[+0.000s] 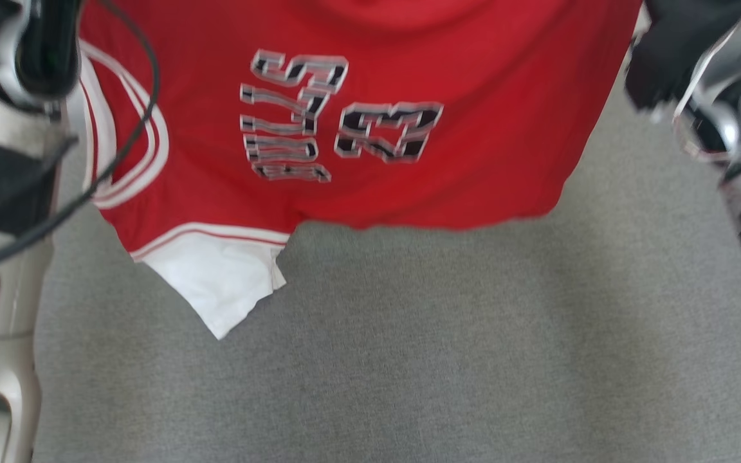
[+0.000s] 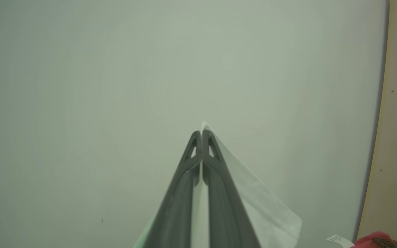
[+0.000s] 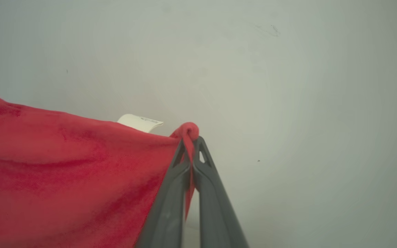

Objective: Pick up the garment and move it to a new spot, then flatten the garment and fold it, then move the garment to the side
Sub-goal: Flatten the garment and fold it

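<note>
The garment (image 1: 370,161) is a red shirt with white trim, a white sleeve end and striped lettering. It hangs lifted above the grey surface, spread across the top of the head view. In the left wrist view my left gripper (image 2: 202,132) is shut on a white edge of the garment (image 2: 264,210). My right gripper (image 3: 191,139) is shut on a bunched red corner of the garment (image 3: 64,165), which stretches away to the left in the right wrist view. A white label (image 3: 140,122) sticks up behind the red edge.
A grey carpet-like surface (image 1: 409,354) lies below the hanging cloth. My pale left arm with a black cable (image 1: 4,193) stands at the left edge and the right arm (image 1: 731,128) at the right edge. A pale wall (image 2: 115,86) fills the background behind both grippers.
</note>
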Tool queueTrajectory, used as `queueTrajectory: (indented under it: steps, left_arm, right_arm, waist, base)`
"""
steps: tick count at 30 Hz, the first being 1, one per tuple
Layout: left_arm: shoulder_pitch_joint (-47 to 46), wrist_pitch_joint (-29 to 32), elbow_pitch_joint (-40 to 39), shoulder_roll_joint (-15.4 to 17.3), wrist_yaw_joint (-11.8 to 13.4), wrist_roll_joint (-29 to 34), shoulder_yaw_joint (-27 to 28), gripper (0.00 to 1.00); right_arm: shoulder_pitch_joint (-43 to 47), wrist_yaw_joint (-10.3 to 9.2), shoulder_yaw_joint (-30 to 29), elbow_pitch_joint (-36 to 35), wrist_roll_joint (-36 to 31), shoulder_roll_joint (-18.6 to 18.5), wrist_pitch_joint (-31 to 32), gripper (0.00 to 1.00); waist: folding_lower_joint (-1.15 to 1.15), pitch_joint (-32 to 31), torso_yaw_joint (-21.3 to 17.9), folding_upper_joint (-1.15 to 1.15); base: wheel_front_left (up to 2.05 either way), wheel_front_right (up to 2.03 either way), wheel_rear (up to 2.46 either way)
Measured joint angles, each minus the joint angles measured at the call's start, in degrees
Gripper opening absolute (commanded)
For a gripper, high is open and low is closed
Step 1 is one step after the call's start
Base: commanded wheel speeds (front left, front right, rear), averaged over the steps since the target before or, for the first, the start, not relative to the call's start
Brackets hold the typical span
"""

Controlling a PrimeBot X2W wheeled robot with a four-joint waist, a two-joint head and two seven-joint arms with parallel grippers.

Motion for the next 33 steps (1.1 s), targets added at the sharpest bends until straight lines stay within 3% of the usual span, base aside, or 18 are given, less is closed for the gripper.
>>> queueTrajectory:
  steps: [8,16,21,26,33]
  left_arm:
    - [-12.2,-4.0,0.0,-0.3,0.0,2.8,-2.0,0.0]
    - [-24.8,-10.0,-4.4,-0.2,0.0,4.5,-7.4,0.0]
    - [-29.6,-10.5,-14.3,-0.3,0.0,4.4,-10.1,0.0]
    - [-27.7,-10.5,-22.1,-0.3,-0.1,5.3,-10.3,0.0]
    - [-15.4,-10.5,-24.0,2.7,-0.1,3.4,-13.7,0.0]
  right_arm:
    - [-13.3,0.0,2.8,5.3,0.9,2.3,-2.9,0.0]
    - [-25.6,0.0,-4.5,13.1,-6.0,6.7,-14.4,0.0]
    - [-30.6,0.0,-9.7,16.0,-12.4,9.1,-22.2,0.0]
    - [-30.9,0.0,-12.4,17.8,-20.1,10.8,-25.7,0.0]
    - [-25.8,0.0,-11.6,21.3,-26.1,12.1,-26.4,0.0]
  waist:
    - [0.02,9.4,-0.5,0.02]
    - [0.02,19.9,-1.6,0.02]
    - [0.02,25.3,-2.1,0.02]
    - [0.01,29.7,-2.3,0.02]
    - [0.02,32.3,-1.7,0.02]
  base:
    - [0.0,0.0,0.0]
    - [0.0,0.0,0.0]
    - [0.0,0.0,0.0]
    - [0.0,0.0,0.0]
    - [0.0,0.0,0.0]
